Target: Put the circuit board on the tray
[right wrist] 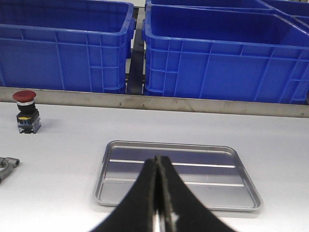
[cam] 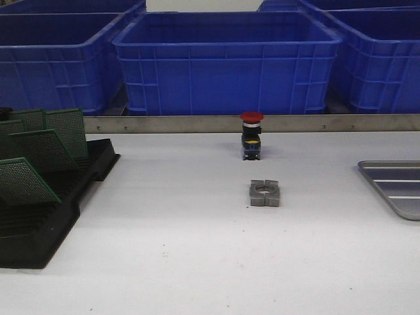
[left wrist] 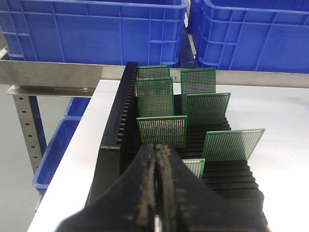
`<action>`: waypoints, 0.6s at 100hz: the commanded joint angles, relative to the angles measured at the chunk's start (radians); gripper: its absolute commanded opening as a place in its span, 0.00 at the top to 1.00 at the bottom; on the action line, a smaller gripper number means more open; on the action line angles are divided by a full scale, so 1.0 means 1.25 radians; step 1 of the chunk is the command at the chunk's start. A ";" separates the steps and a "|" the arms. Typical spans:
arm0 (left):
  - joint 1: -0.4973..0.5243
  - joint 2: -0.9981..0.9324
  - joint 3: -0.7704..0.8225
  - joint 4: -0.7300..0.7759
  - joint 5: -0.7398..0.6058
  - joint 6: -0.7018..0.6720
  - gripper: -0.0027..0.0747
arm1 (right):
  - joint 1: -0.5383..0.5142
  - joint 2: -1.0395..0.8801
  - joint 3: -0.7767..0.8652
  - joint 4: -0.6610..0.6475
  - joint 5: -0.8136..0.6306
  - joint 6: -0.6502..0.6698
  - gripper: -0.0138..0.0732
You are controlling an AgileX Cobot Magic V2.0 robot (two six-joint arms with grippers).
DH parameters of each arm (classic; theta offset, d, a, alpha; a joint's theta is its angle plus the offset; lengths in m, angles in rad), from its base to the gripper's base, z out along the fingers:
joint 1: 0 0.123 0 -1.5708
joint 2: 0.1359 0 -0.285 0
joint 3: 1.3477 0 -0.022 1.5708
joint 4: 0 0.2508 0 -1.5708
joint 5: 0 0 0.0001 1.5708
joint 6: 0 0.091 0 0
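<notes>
boards (cam: 46, 147) in rack (cam: 39, 223) left, tray (cam: 400, 190) right

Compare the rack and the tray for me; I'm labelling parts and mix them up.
The rack is black and slotted; the tray is shiny grey metal with a shallow ribbed floor. The rack sits on the table's left, the tray on its right. The rack holds green boards standing upright; the tray holds nothing. Both rest flat on the white table, with a shut gripper hovering near each.

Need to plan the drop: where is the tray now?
Front view: the tray lies at the table's right edge, right of the metal block, empty.
</notes>
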 commanded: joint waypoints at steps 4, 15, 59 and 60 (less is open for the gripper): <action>-0.001 -0.022 0.016 -0.007 -0.058 -0.006 0.99 | 0.000 -0.018 0.000 -0.008 -0.061 0.000 0.91; -0.001 -0.022 0.016 -0.007 -0.058 -0.006 0.99 | 0.000 -0.018 0.000 -0.008 -0.061 0.000 0.91; -0.001 0.153 -0.326 -0.009 0.234 -0.002 0.99 | 0.000 -0.018 0.000 -0.008 -0.061 0.000 0.91; -0.001 0.159 -0.334 -0.009 0.239 -0.002 0.99 | 0.000 -0.018 0.000 -0.008 -0.061 0.000 0.91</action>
